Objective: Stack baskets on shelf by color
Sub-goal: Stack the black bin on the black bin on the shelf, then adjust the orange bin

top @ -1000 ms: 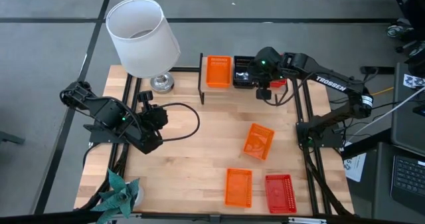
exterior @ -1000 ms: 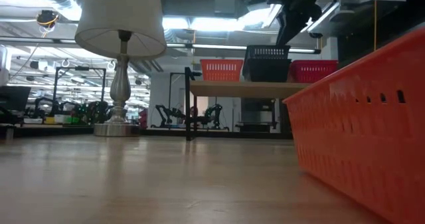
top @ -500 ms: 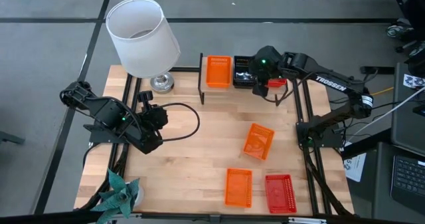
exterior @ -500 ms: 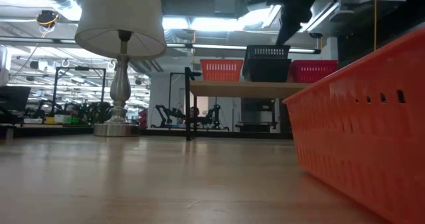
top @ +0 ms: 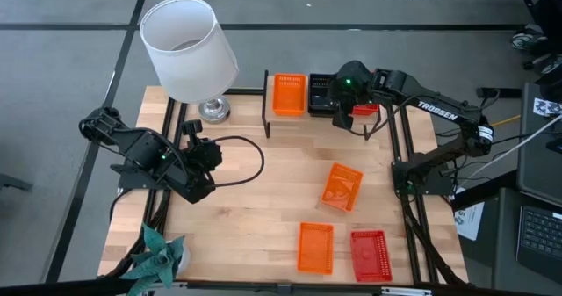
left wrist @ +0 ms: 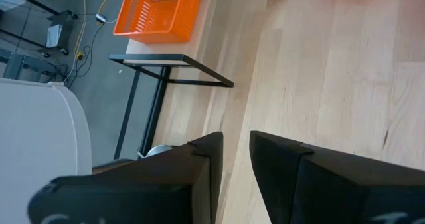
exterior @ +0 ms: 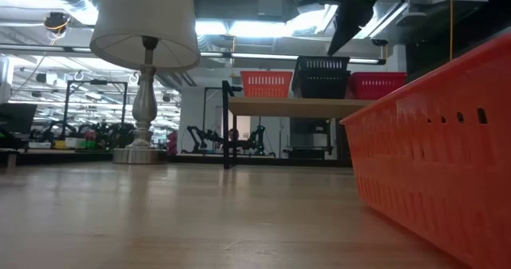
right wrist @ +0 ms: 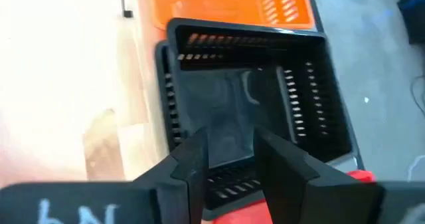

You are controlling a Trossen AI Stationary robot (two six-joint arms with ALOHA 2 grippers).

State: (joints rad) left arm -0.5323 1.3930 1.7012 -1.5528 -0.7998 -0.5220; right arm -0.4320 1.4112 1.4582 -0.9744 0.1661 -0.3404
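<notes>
- High view: the shelf (top: 320, 113) runs along the bench's (top: 263, 208) far edge, toward 12 o'clock, carrying an orange basket (top: 289, 95), a black basket (top: 321, 96) beside it, and a red basket (top: 366, 109) mostly hidden under the right arm.
- Right gripper (top: 341, 111) hangs over the black basket's near rim; in the right wrist view its fingers (right wrist: 196, 164) stand a narrow gap apart above the black basket's (right wrist: 252, 124) floor, holding nothing.
- Low view shows the three baskets side by side on the plank: orange (exterior: 266, 84), black (exterior: 321, 76), red (exterior: 377, 84), with the black one standing tallest.
- Left gripper (top: 195, 136) waits toward 9 o'clock on the bench; in the left wrist view its fingers (left wrist: 279, 174) are nearly together and empty.
- Loose on the bench: a tilted orange basket (top: 342, 187) toward 3 o'clock, another orange one (top: 315, 247) and a red one (top: 370, 255) near the front edge at 5 o'clock.
- Open wood lies across the bench's middle between the two arms.
- Lamp (top: 189, 52) stands at the 11 o'clock corner, just beside the shelf's end.
</notes>
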